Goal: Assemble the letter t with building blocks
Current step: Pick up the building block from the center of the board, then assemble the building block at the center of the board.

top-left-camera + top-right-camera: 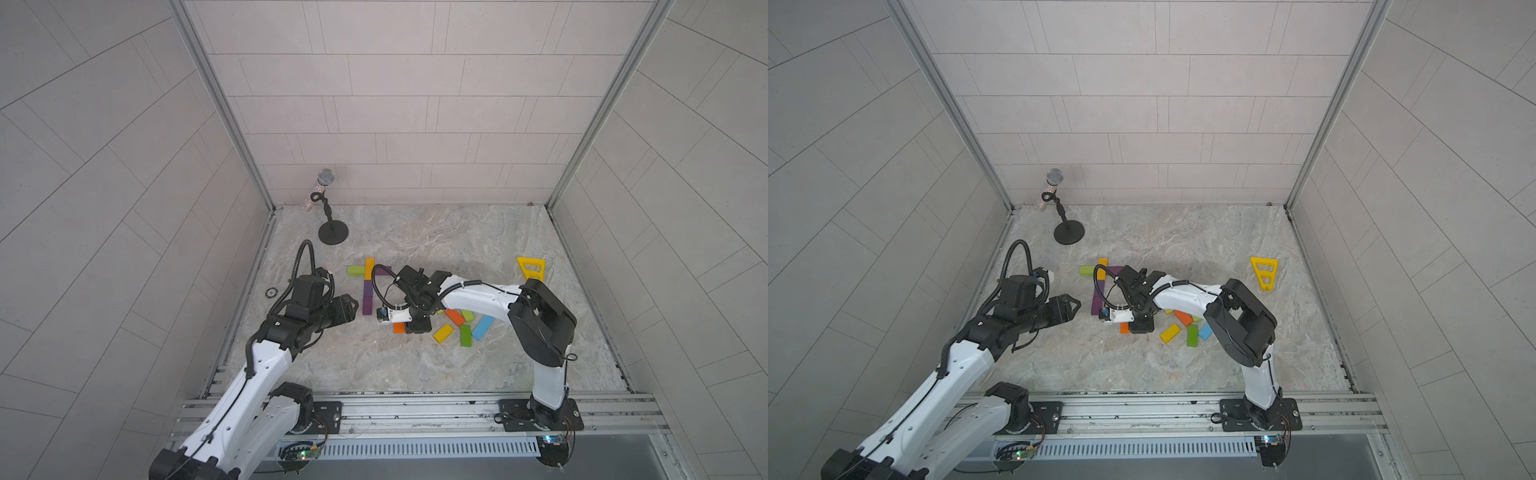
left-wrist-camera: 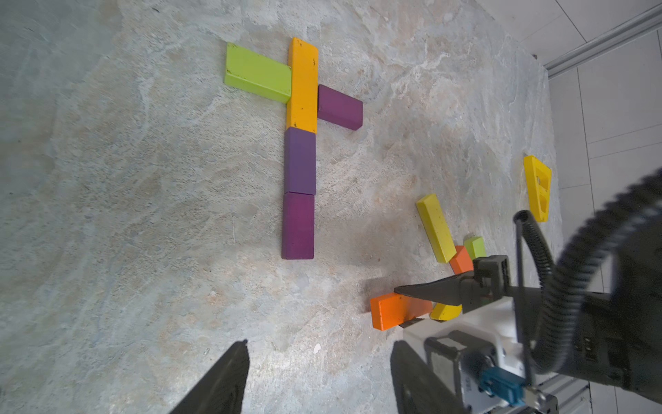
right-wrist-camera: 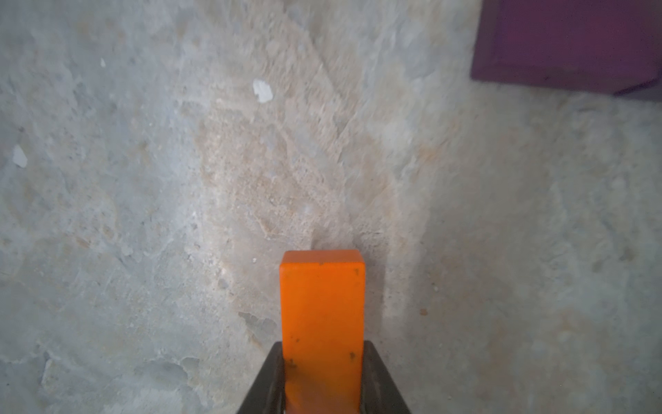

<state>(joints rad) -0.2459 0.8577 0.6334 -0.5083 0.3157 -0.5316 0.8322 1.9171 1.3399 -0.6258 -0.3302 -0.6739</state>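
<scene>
On the stone table lies a t-like figure: a yellow-orange block (image 2: pixel 302 84) with a lime green block (image 2: pixel 258 73) on one side, a purple block (image 2: pixel 339 106) on the other, and two purple blocks (image 2: pixel 300 161) in line below it. In both top views this figure (image 1: pixel 368 291) sits left of centre. My right gripper (image 3: pixel 322 344) is shut on an orange block (image 3: pixel 322 304), which stands on edge low over the table beside the figure's lower end. My left gripper (image 2: pixel 318 344) hovers open and holds nothing, left of the figure.
Loose blocks lie right of the right gripper: orange (image 1: pixel 455 317), yellow (image 1: pixel 443 333), green (image 1: pixel 466 335), light blue (image 1: pixel 483 327). A yellow triangular frame (image 1: pixel 530 270) lies at the far right. A microphone stand (image 1: pixel 332 232) is at the back left, with a small ring (image 1: pixel 271 292) near the left edge.
</scene>
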